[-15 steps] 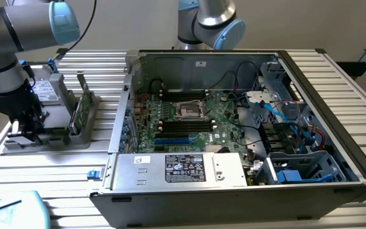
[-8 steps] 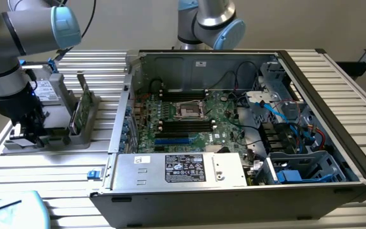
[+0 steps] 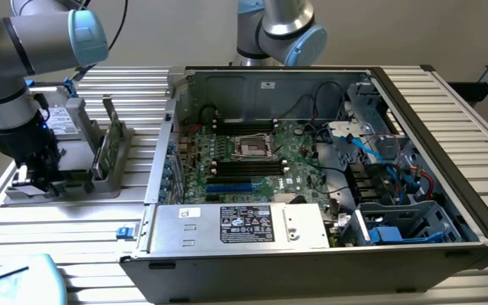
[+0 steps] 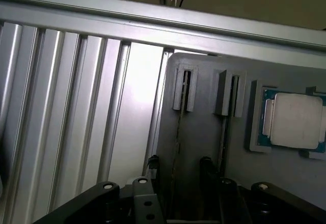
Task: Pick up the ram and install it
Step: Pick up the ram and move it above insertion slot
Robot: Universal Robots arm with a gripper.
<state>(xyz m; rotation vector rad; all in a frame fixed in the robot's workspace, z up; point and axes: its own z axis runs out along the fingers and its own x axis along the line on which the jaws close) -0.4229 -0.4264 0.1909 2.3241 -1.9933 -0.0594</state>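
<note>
The claw [image 4: 179, 162] is standing open above the holder [image 4: 199, 132]. Its fingers [image 4: 153, 162] are straddling the ram [image 4: 176, 132], with a gap showing on each side, so it is gripping nothing. The ram is sitting upright and edge-on in a holder slot, beside a second slotted card [image 4: 224, 127] and a processor [image 4: 294, 120]. In the exterior view, the holder [image 3: 104, 183] is resting on the desk [image 3: 58, 235], at the exterior view's left of the open case [image 3: 269, 273].
</note>
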